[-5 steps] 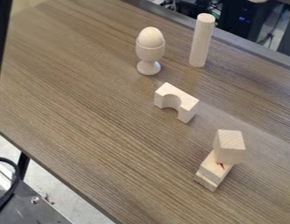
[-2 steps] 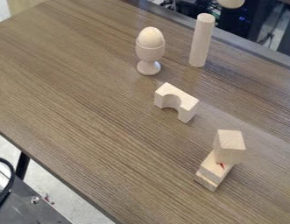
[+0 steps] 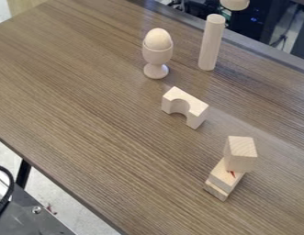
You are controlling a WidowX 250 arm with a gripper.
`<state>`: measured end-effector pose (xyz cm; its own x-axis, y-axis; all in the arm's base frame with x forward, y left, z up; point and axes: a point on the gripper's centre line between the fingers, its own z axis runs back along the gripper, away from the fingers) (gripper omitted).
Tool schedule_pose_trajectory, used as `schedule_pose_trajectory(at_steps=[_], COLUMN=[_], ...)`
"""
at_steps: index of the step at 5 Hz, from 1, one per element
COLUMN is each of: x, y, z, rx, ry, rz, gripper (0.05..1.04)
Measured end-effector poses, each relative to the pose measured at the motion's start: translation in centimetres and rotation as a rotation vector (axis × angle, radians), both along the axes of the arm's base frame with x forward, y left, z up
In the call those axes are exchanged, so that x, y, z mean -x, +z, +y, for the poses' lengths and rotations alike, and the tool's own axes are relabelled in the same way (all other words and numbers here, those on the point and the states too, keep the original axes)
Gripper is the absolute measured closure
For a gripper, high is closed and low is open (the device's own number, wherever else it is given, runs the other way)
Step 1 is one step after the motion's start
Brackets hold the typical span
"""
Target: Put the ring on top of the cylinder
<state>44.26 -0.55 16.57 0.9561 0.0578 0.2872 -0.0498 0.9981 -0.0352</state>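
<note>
claw open or closed, arm's pose: cannot tell; pale rounded piece [image 3: 235, 4] at top edge, cylinder [image 3: 211, 43] upright.

arch [image 3: 194, 104] on brown wood table [image 3: 87, 114]. cup [image 3: 157, 54] beyond arch, to left, egg [image 3: 158, 39] seated in top. nearer than arch, to right: cube [image 3: 241, 153] on two stacked blocks [image 3: 224, 178], red mark [image 3: 233, 174] beside cube's base. metal plate [image 3: 43, 222], black cable [image 3: 9, 186] well left of arch, nearer camera. dark gear [image 3: 246, 25] far beyond arch.
</note>
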Motion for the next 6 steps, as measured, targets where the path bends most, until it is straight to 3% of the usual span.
schedule_pose_trajectory(at_steps=[3, 5, 6], x=[0.2, -0.1, -0.4], y=[-0.8, -3.6, -3.8], z=[1.3, 1.9, 2.0], rx=[-0.001, 0.016, 0.024], ry=[0.022, 0.023, 0.016], rz=[0.014, 0.068, 0.072], gripper=[0.360, 0.360, 0.360])
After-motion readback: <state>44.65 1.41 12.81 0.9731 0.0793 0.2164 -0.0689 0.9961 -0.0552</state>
